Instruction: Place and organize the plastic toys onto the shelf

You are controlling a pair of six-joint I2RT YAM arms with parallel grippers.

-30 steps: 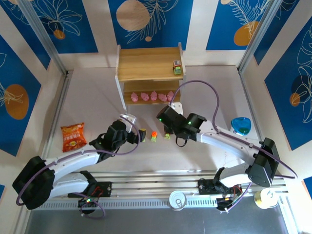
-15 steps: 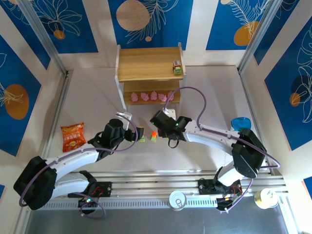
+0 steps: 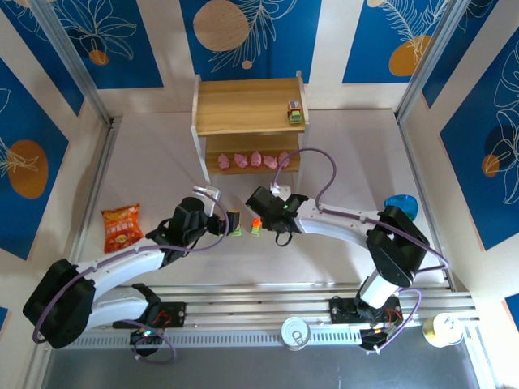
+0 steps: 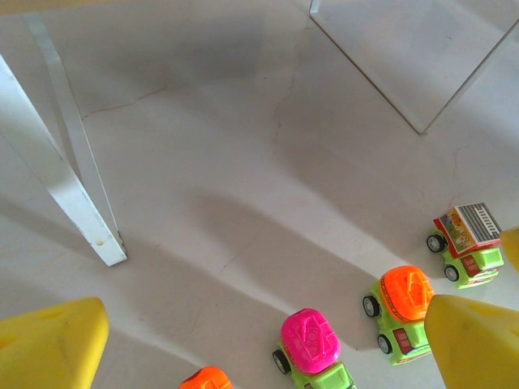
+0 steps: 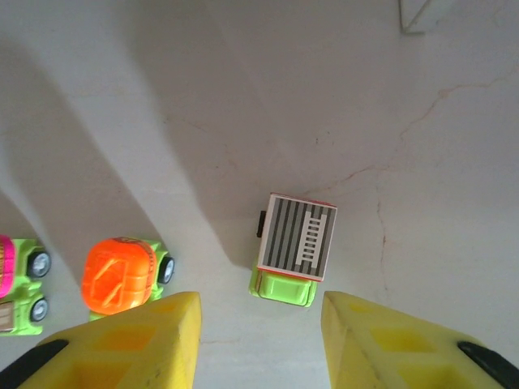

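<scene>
Right claw spread over grey-topped car on worktop, pre-grasp; next: descend, pinch, lift to shelf; left claw spread too.

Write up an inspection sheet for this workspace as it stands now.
Surface: pale table, hairline cracks, no spills seen.
Job's things: one car on the top board of the shelf; five pink figures on the lower board; four loose cars on the table.
Clutter: snack bag at the left; blue bowl at the right.
Grippers: left gripper open, above the loose cars; right gripper open, at the striped truck.
Cables: purple cables loop off both arms.
Surroundings: blue patterned walls; metal rail at the near edge.
</scene>
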